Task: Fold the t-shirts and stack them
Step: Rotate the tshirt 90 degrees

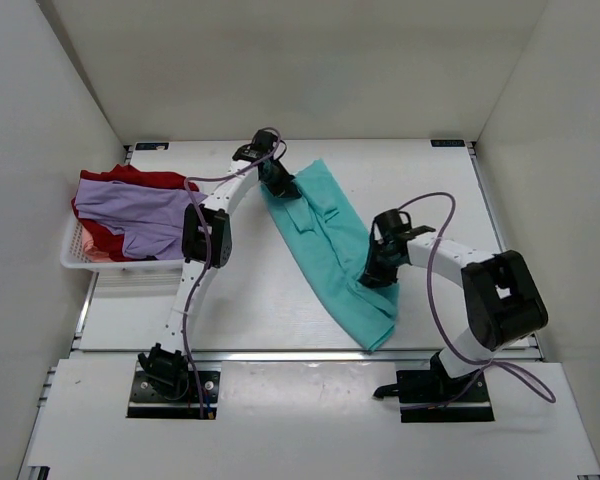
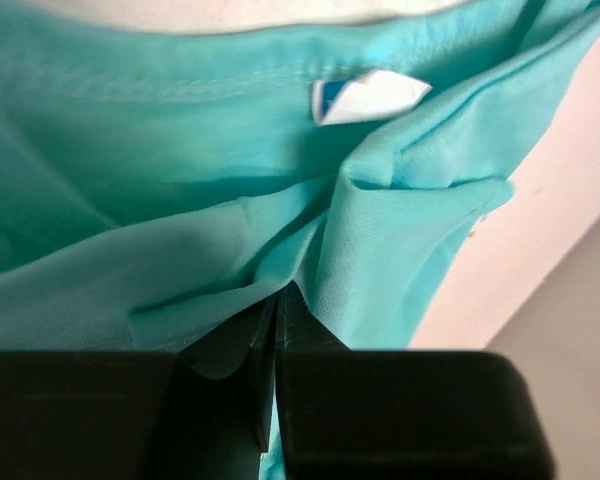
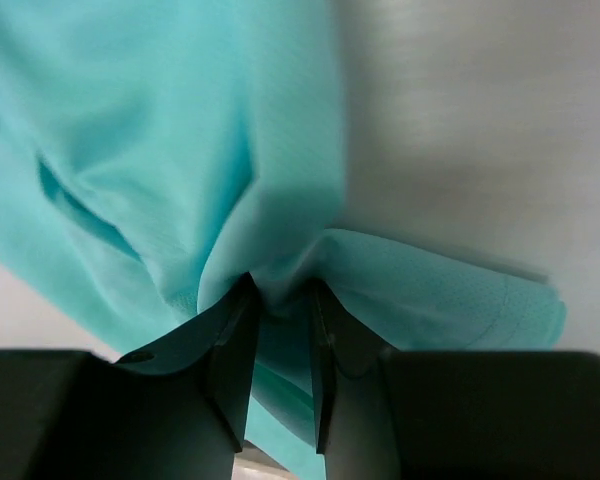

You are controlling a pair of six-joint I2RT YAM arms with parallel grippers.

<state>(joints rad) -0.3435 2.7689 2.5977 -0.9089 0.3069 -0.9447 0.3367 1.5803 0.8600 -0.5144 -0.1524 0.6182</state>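
While our left gripper and right gripper each pinch a fold of the teal t-shirt, stretched diagonally from the tabletop's far middle toward its near right edge, we judge folding barely begun, with the lavender t-shirt and red t-shirt heaped unfolded in the basket at the left edge.

White lattice basket sits at the left edge of the table, about midway between near and far. Table surface is plain white, with a small dark tag at the far-left corner and another at the far-right corner. Plain white walls enclose the table on the left, far and right sides.
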